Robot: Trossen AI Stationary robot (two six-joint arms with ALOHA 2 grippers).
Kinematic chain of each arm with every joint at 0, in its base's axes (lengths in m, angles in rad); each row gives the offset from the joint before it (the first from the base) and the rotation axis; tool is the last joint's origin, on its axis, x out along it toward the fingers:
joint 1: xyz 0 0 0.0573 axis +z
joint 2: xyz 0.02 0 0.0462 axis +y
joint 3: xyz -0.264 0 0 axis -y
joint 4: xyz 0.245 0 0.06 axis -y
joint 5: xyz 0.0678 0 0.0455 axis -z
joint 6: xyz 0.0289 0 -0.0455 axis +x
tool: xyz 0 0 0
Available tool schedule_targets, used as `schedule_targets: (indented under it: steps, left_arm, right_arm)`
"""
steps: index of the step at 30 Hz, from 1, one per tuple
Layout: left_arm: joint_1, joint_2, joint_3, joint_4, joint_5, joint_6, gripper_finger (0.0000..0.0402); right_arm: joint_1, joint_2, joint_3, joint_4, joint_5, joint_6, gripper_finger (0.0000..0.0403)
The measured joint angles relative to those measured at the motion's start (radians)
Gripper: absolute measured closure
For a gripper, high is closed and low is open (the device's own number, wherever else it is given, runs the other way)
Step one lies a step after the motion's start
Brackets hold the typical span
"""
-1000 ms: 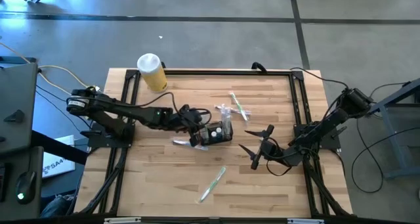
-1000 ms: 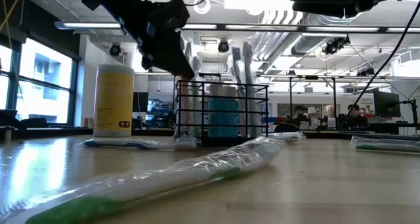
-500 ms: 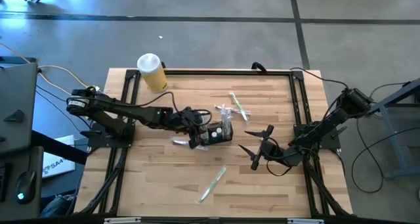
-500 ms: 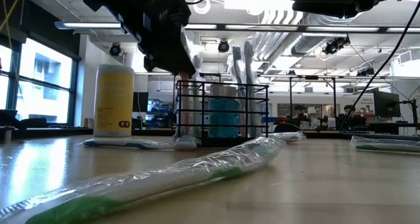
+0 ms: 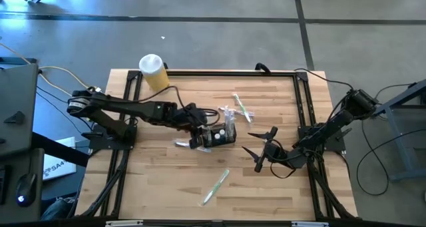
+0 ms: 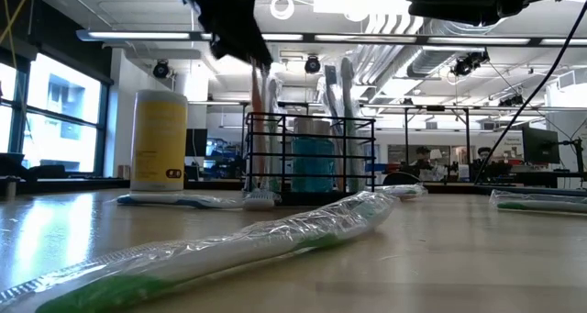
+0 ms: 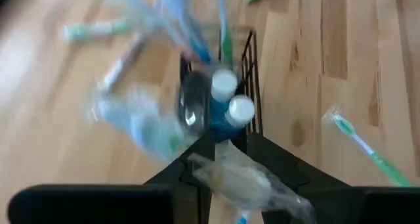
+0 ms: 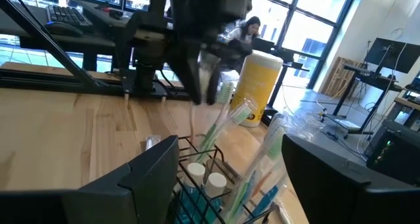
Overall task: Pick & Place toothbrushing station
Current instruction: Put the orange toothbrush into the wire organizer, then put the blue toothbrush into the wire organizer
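My left arm reaches in high from its side toward the middle, wrist tilted down, and my left gripper [image 5: 198, 126] points toward the right gripper. Its fingers [image 7: 275, 168] stand slightly apart. My right arm is folded near its own edge, right gripper [image 5: 261, 147] with jaws spread wide.

One mesh caddy [image 5: 219, 135] mid-surface. One yellow cylinder [image 5: 154, 72] w/ white lid. Two arms, two grippers. Loose wrapped toothbrushes on the surface: at least three; more stand in the caddy, can't count.
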State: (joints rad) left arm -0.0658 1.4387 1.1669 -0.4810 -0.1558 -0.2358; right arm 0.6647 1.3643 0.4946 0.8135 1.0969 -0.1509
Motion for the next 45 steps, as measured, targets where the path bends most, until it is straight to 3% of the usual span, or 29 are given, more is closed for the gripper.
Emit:
schedule_targets:
  steps: [5,16,26,45]
  left_arm:
    - [0.000,0.000,0.055,0.015,-0.050,0.097,0.0313]
    - [0.000,0.010,0.035,-0.061,-0.048,-0.004,0.0313]
    - [0.000,0.065,0.010,0.002,-0.041,0.006,0.0313]
    - [0.000,0.056,0.057,0.141,-0.040,0.181,0.0313]
  right_arm:
    - [0.000,0.000,0.000,-0.002,0.000,0.018,0.0141]
    - [0.001,0.001,0.000,-0.004,0.000,0.022,0.0141]
    - [0.000,0.001,0.000,-0.022,-0.004,0.049,0.0141]
    - [0.000,0.001,-0.001,-0.040,-0.004,0.054,0.0141]
